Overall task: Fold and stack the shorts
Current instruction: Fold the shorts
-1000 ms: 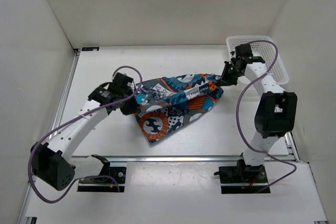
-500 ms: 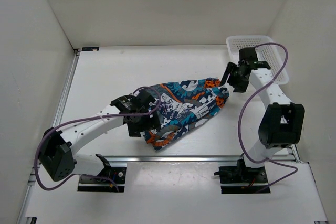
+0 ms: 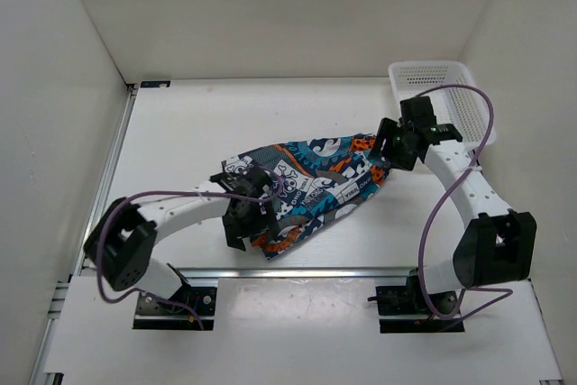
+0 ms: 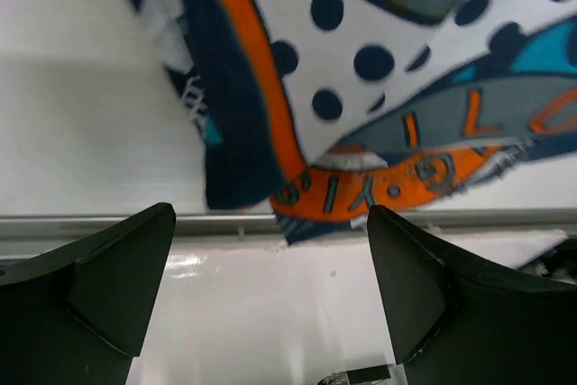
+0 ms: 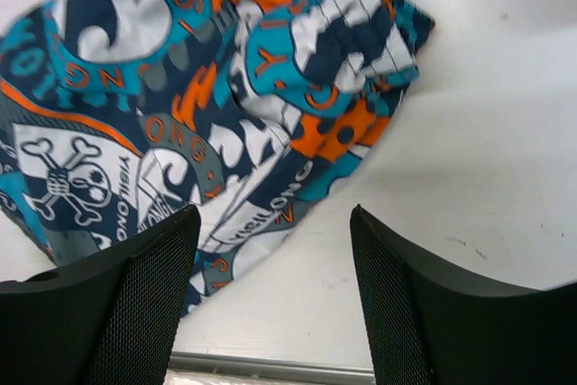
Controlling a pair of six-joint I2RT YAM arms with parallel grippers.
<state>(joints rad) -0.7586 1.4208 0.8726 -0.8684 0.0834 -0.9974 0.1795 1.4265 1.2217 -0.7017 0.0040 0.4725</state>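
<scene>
The shorts (image 3: 315,182) lie in a folded, slanted bundle in the middle of the table, print side up. My left gripper (image 3: 243,227) hovers over their near left end, open and holding nothing. In the left wrist view its black fingers (image 4: 117,277) stand wide apart, with the shorts' orange and navy edge (image 4: 361,87) just beyond the tips. My right gripper (image 3: 389,149) hangs over the shorts' far right end, also open. The right wrist view shows the shorts (image 5: 225,87) below and ahead of the mesh-padded fingers (image 5: 126,304), with nothing pinched.
A white mesh basket (image 3: 451,96) stands at the back right corner, just behind the right arm. A metal rail (image 3: 297,270) runs along the table's near edge, close to the shorts' near tip. White walls enclose the table on three sides.
Both grippers have opened and let go of the shorts, which now lie bundled on the table. The left gripper has swung right and nearer, over the shorts' near end.
</scene>
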